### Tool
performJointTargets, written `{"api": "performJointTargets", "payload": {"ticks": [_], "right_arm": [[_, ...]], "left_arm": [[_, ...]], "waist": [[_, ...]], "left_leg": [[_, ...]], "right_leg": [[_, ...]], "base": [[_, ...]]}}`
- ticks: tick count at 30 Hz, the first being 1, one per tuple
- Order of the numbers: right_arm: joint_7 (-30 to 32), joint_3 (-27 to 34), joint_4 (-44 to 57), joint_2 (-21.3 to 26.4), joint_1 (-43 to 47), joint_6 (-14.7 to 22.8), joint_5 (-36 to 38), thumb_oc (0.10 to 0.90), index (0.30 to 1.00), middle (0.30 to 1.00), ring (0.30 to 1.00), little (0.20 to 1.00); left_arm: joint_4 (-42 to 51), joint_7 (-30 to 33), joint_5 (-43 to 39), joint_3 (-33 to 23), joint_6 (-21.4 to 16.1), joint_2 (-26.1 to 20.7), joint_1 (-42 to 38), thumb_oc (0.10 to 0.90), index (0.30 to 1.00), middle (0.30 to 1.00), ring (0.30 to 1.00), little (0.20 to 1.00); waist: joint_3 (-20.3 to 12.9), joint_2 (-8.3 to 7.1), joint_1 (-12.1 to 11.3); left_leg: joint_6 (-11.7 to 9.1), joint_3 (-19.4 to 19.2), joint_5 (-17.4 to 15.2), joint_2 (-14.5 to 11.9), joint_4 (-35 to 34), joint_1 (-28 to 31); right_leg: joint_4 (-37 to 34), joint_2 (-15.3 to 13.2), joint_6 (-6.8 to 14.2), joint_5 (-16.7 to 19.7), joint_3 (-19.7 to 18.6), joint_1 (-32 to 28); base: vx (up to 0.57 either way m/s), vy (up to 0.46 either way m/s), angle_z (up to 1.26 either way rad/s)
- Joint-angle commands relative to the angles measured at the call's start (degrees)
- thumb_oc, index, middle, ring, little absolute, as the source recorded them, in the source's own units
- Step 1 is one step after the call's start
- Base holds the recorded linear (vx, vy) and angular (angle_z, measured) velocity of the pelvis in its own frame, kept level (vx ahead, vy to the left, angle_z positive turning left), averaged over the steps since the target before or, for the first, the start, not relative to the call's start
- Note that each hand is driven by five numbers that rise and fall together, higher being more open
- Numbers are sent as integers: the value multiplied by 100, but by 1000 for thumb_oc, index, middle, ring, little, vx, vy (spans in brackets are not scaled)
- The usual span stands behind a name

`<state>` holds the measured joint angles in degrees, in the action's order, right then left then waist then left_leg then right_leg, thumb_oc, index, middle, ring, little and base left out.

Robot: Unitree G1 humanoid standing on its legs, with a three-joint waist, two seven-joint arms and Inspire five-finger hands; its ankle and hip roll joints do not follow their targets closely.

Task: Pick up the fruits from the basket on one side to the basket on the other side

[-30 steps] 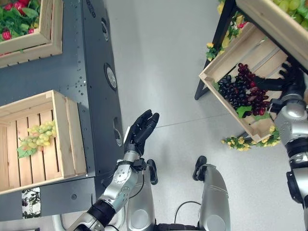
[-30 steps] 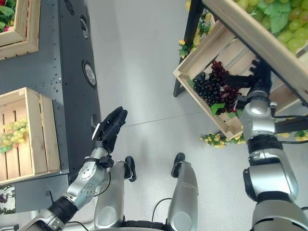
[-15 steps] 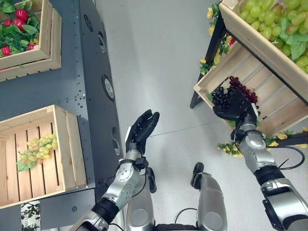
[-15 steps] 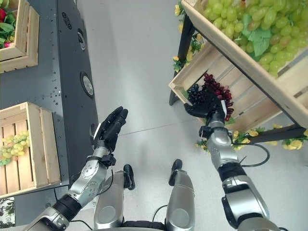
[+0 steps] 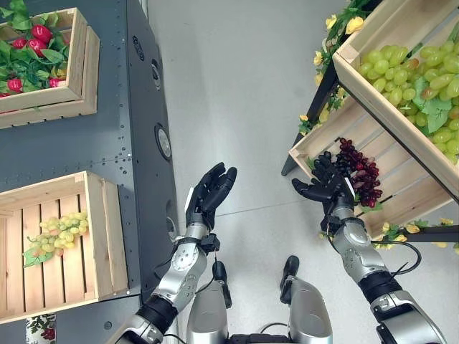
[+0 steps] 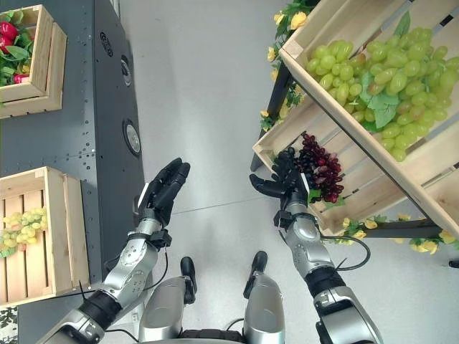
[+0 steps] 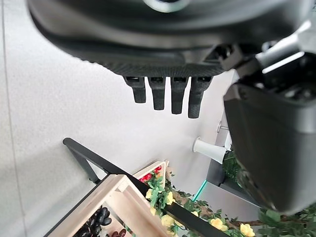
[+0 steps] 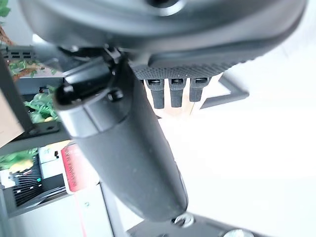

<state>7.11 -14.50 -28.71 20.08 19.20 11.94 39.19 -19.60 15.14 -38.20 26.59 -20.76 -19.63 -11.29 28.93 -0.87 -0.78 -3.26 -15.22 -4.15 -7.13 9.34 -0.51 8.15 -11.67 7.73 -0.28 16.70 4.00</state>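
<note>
On the robot's right stands a slanted wooden rack with two crates. The upper crate (image 5: 373, 93) is heaped with green grapes (image 5: 412, 75) and a few green leaves. The lower crate (image 5: 315, 147) holds two bunches of grapes, one black and one dark red, lying on its slats near the front rim, with bare slats beside them. Yellow flowers (image 5: 344, 18) trim the rack's dark frame.

The right hand (image 5: 324, 188) is raised at the front edge of the lower crate, just beside the dark bunches, fingers spread and straight. It holds nothing; whether it touches either bunch cannot be told.

On the robot's left, a dark grey tabletop (image 5: 107, 136) carries two more wooden crates. The near crate (image 5: 100, 236) contains a small bunch of green grapes (image 5: 57, 233) with a leaf, lying on otherwise bare slats. The far crate (image 5: 79, 64) is filled with red fruit (image 5: 39, 32) among green leaves.

The left hand (image 5: 208, 197) hovers over the grey floor (image 5: 237, 86) between tabletop and rack, fingers extended and close together, empty, well apart from every crate.
</note>
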Motion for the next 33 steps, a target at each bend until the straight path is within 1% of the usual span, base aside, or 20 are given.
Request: {"api": "performJointTargets", "payload": {"ticks": [1, 3, 6, 8, 10, 13, 14, 18, 21, 23, 24, 25, 26, 27, 28, 29, 30, 31, 32, 33], "right_arm": [[-434, -176, 575, -130, -198, 810, -160, 800, 900, 900, 900, 900], [-512, -273, 683, -194, -380, 813, -293, 800, 900, 900, 900, 900], [-448, -370, 721, -301, -583, 819, -323, 800, 900, 900, 900, 900], [-445, -385, 751, -391, -745, 817, -318, 800, 900, 900, 900, 900], [-393, -400, 820, -463, -923, 815, -349, 800, 900, 900, 900, 900], [-171, -458, 880, -564, -1016, 850, -487, 800, 900, 900, 900, 900], [33, -510, 885, -609, -1006, 892, -589, 800, 900, 900, 900, 900], [422, -639, 891, -754, -947, 808, -788, 800, 900, 900, 900, 900], [630, -830, 881, -862, -960, 647, -1048, 800, 900, 900, 900, 900], [666, -937, 863, -899, -917, 533, -1051, 800, 900, 900, 900, 900], [665, -949, 861, -903, -908, 522, -1047, 800, 900, 900, 900, 900], [734, -1018, 868, -928, -863, 485, -1076, 800, 900, 900, 900, 900], [752, -1035, 874, -932, -847, 471, -1081, 800, 900, 900, 900, 900], [811, -1067, 889, -935, -792, 435, -1019, 800, 900, 900, 900, 900], [797, -1071, 893, -933, -777, 414, -992, 800, 900, 900, 900, 900], [764, -1074, 927, -928, -772, 379, -946, 800, 900, 900, 900, 900], [764, -1077, 943, -923, -778, 376, -937, 800, 900, 900, 900, 900], [774, -1091, 989, -885, -815, 374, -904, 800, 900, 900, 900, 900], [815, -1118, 1062, -813, -878, 346, -871, 800, 900, 900, 900, 900], [889, -1147, 1128, -743, -958, 326, -855, 800, 900, 900, 900, 900]], "left_arm": [[162, -105, 406, -150, -339, 120, 377, 800, 900, 900, 900, 900], [128, -93, 450, -217, -345, 117, 487, 800, 900, 900, 900, 900], [25, -72, 691, -320, -350, 109, 617, 800, 900, 900, 900, 900], [-7, -22, 939, -384, -234, 76, 734, 800, 900, 900, 900, 900], [-17, 16, 1233, -403, -78, 21, 821, 800, 900, 900, 900, 900], [-52, 151, 1635, -387, 81, -65, 853, 800, 900, 900, 900, 900], [-99, 237, 1770, -371, 163, -135, 814, 800, 900, 900, 900, 900], [-193, 263, 1841, -358, 213, -207, 745, 800, 900, 900, 900, 900], [-176, 353, 2055, -295, 220, -199, 741, 800, 900, 900, 900, 900], [-145, 431, 2257, -260, 286, -215, 734, 800, 900, 900, 900, 900], [-142, 439, 2285, -258, 296, -221, 732, 800, 900, 900, 900, 900], [-113, 445, 2515, -231, 377, -270, 710, 800, 900, 900, 900, 900], [-103, 447, 2588, -224, 403, -286, 703, 800, 900, 900, 900, 900], [-40, 319, 2911, -178, 552, -399, 676, 800, 900, 900, 900, 900], [-34, 230, 3067, -152, 609, -450, 674, 800, 900, 900, 900, 900], [-56, 84, 3318, -77, 660, -555, 671, 800, 900, 900, 900, 900], [-57, 33, 3386, -51, 694, -589, 670, 800, 900, 900, 900, 900], [-58, -42, 3476, 5, 703, -662, 689, 800, 900, 900, 900, 900], [-42, -167, 3560, 58, 777, -749, 704, 800, 900, 900, 900, 900], [-42, -299, 3637, 102, 827, -823, 717, 800, 900, 900, 900, 900]], "waist": [[-996, -56, -29], [-1081, -46, -38], [-1240, -27, -86], [-1351, -17, -118], [-1425, 25, -156], [-1485, 87, -218], [-1515, 121, -258], [-1552, 188, -337], [-1582, 251, -429], [-1606, 271, -523], [-1607, 271, -533], [-1618, 281, -599], [-1619, 283, -616], [-1627, 300, -690], [-1629, 309, -711], [-1613, 345, -719], [-1608, 350, -720], [-1579, 381, -697], [-1529, 428, -642], [-1488, 470, -554]], "left_leg": [[314, -41, -87, 293, -337, 37], [317, -12, -40, 328, -483, 120], [327, 36, 49, 389, -740, 268], [338, 80, 99, 429, -896, 364], [362, 155, 160, 487, -1071, 425], [387, 252, 263, 569, -1358, 501], [392, 307, 284, 605, -1434, 483], [473, 346, 247, 693, -1434, 471], [546, 399, 214, 770, -1430, 502], [593, 502, 192, 830, -1412, 519], [600, 515, 186, 838, -1405, 521], [639, 579, 158, 877, -1369, 519], [649, 598, 151, 889, -1355, 515], [722, 715, 125, 956, -1274, 469], [758, 767, 119, 992, -1248, 453], [846, 912, 113, 1087, -1202, 429], [869, 952, 112, 1117, -1188, 417], [906, 1041, 112, 1165, -1172, 421], [938, 1148, 109, 1205, -1173, 453], [943, 1260, 100, 1215, -1192, 510]], "right_leg": [[-415, 191, -289, 6, 10, -302], [-500, 194, -264, 34, 20, -364], [-661, 189, -212, 98, 80, -494], [-750, 176, -173, 148, 125, -568], [-812, 150, -120, 198, 162, -612], [-903, 82, -48, 302, 255, -668], [-975, 32, -14, 384, 309, -692], [-885, -132, 19, 465, 425, -641], [-833, -247, 28, 464, 540, -703], [-778, -295, 24, 445, 617, -761], [-762, -304, 25, 446, 628, -765], [-612, -355, 17, 432, 674, -767], [-563, -367, 13, 422, 682, -767], [-105, -466, -14, 402, 681, -710], [164, -524, -18, 413, 655, -657], [929, -665, -16, 500, 497, -445], [1124, -700, -13, 518, 432, -360], [1607, -729, -19, 580, 277, -135], [2068, -706, -41, 638, 51, 139], [2181, -561, -64, 691, -236, 368]], "base": [[37, 40, 9], [29, 44, 10], [31, 30, 9], [29, 36, 12], [-1, 47, 9], [-13, 51, 26], [-36, 56, 31], [-29, 75, 25], [23, 102, 22], [57, 125, 17], [71, 154, 22], [46, 106, 30], [77, 183, 34], [68, 156, 31], [102, 231, 34], [77, 165, 32], [79, 167, 26], [75, 110, 30], [111, 83, 36], [130, -37, 42]]}}
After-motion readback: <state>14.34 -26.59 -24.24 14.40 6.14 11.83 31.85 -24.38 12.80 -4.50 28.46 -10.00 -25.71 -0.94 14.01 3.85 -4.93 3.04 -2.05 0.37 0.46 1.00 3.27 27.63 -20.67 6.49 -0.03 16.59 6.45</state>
